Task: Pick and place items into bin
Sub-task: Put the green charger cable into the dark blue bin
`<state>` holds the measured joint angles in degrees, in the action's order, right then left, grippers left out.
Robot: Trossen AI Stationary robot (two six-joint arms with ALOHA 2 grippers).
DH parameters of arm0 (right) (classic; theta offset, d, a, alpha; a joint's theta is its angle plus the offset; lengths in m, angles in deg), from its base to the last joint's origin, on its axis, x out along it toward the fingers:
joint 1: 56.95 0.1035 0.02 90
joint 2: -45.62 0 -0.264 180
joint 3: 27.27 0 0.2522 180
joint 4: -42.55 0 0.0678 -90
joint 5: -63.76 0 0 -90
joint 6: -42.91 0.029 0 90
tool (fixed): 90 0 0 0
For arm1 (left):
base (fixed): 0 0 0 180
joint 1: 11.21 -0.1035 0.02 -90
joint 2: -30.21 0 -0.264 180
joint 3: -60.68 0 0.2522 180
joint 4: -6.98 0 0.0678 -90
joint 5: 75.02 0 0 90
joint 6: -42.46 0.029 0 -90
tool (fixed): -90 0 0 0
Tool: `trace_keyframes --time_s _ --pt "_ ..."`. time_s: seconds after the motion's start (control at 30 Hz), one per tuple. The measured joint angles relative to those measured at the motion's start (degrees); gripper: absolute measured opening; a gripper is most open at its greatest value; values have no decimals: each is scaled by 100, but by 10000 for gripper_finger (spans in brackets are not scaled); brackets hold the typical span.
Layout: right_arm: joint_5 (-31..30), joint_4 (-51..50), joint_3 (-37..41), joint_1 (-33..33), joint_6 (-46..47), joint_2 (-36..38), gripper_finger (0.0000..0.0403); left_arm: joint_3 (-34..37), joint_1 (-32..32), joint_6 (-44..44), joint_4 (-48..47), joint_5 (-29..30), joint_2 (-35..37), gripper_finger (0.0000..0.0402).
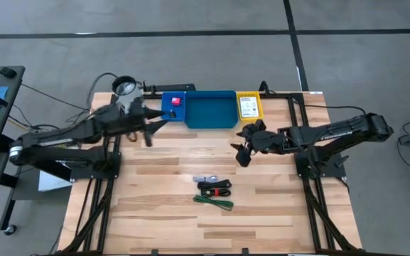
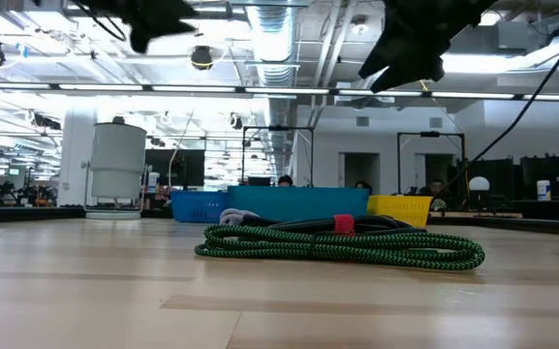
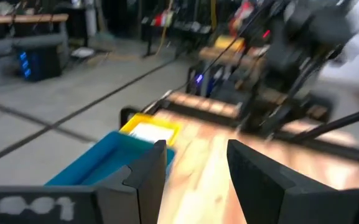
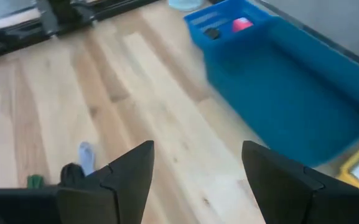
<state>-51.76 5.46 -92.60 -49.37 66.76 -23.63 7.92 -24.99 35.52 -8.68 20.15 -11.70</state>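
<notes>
Right hand (image 1: 243,147), fingers spread and empty, hovers above the table (image 1: 155,213) between the teal bin (image 1: 210,110) and the remaining items: green ties (image 1: 214,203), black-red cable bundle (image 1: 214,188) and silvery piece (image 1: 206,179). It should descend squarely over one item. Left hand (image 1: 150,128), open and empty, moves near the blue bin (image 1: 174,107); pale wood planks, open hall beyond.

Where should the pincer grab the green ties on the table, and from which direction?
Probably from straight above, across the middle of the green ties. They lie flat as a long, thin bundle on the table, with the black-red cable bundle close beside, so closing across the narrow width at mid-length looks safest. The right pincer is open and nearer.
</notes>
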Motion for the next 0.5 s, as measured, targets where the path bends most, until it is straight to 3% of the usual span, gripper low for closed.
trace_keyframes --time_s 0.23,0.5 --pt "18 29 -2 557 27 -844 240 0 592 -587 -739 0 968 159" --pt "257 909 4 1536 1459 -1800 240 0 1386 -1000 -1715 98 1485 159"
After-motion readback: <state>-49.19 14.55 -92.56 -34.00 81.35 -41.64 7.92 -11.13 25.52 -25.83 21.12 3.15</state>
